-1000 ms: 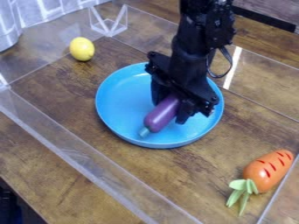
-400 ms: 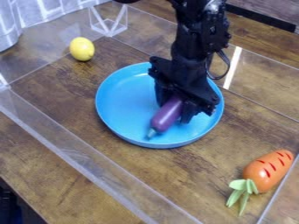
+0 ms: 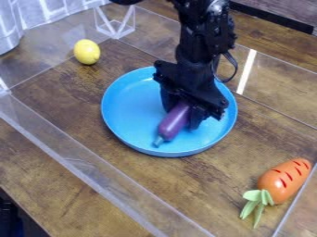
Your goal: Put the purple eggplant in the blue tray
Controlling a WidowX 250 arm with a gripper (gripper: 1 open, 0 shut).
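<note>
The end effector (image 3: 188, 104) is closed on the upper end of the purple eggplant (image 3: 173, 122), hiding that end between its dark fingers. The eggplant lies over the blue tray (image 3: 130, 120), inside its rim, tilted, its stem cap pointing toward the tray's near edge; whether it touches the tray floor I cannot tell.

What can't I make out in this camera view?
- Fingertips of the black gripper: lost in its own dark, blurry parts.
- Upper end of the glossy purple toy eggplant: covered by the gripper.
- Far part of the round blue plastic tray: behind the gripper.
- Robot arm's upper part: cut off by the top edge.
</note>
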